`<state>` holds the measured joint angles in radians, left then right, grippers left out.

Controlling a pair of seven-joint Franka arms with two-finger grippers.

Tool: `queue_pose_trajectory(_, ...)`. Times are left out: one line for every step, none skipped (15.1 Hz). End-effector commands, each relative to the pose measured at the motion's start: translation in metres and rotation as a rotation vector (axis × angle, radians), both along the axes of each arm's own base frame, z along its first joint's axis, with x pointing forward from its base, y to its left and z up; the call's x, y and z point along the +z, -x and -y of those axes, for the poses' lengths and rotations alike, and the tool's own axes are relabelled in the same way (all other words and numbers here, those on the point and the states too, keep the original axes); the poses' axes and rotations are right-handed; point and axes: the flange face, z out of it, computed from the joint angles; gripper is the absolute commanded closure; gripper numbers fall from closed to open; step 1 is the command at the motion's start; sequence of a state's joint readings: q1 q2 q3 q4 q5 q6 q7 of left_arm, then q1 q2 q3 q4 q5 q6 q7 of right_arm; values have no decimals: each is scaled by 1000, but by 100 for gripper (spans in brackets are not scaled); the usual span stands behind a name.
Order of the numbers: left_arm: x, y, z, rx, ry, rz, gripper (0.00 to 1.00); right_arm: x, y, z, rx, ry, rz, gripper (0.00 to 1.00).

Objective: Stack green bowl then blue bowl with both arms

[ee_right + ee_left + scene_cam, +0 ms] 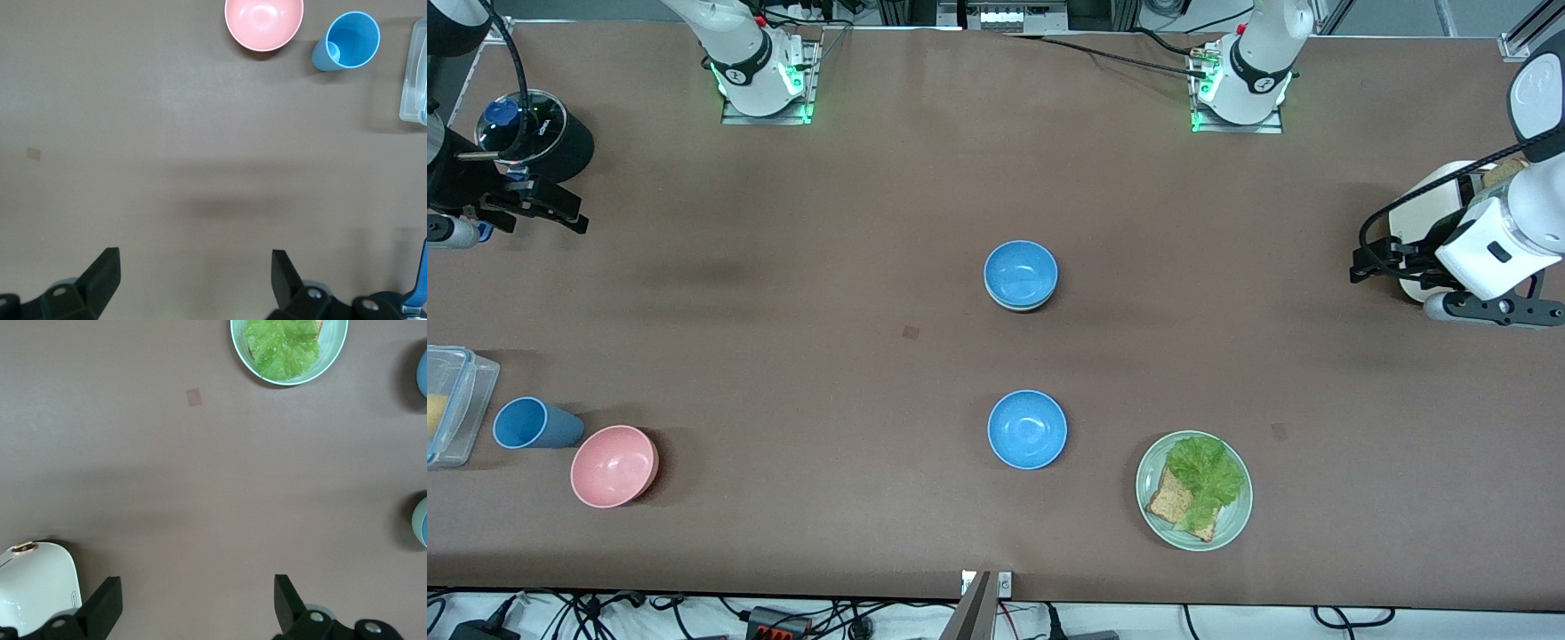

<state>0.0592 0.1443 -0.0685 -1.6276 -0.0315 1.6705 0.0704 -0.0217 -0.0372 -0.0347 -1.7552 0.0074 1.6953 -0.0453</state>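
A: Starting nearest the front camera, a lone blue bowl [1027, 429] sits on the table [783, 293] beside the plate [1194, 491] of lettuce and toast, with the pink bowl [615, 466] and blue cup [535, 423] toward the right arm's end.

B: And the green bowl [1021, 305]?

A: Farther from the camera, mid-table. Only a pale rim shows, because a second blue bowl [1021, 273] is nested in it. I'd judge the stack done.

B: That would explain the arms.

A: Likely. Both wait out at the table's ends: the right gripper [538, 203] near a dark pot [538, 135], the left gripper [1383, 262] over a white appliance [1436, 196]. Their fingers are hard to read from the front.

B: The wrist views settle it?

A: Yes. The left gripper's [197, 603] and right gripper's [193, 280] fingers are spread wide, holding nothing. The left wrist view also catches the green rim [418, 520] at its edge.
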Motion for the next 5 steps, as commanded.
queue_pose_trajectory(3,6,0,-33,-16,-5,0,3,6,-1,-8,6,-2,0)
queue_pose_trajectory(3,6,0,-32,-16,-7,0,3,6,-1,-6,8,-2,0)
queue_pose_trajectory(3,6,1,-33,-15,-7,0,4,6,-1,-6,8,1,0)
queue_pose_trajectory(3,6,1,-31,-15,-7,0,4,6,-1,-6,8,2,0)
queue_pose_trajectory(3,6,0,-29,-14,-7,0,4,5,-1,-6,8,4,0)
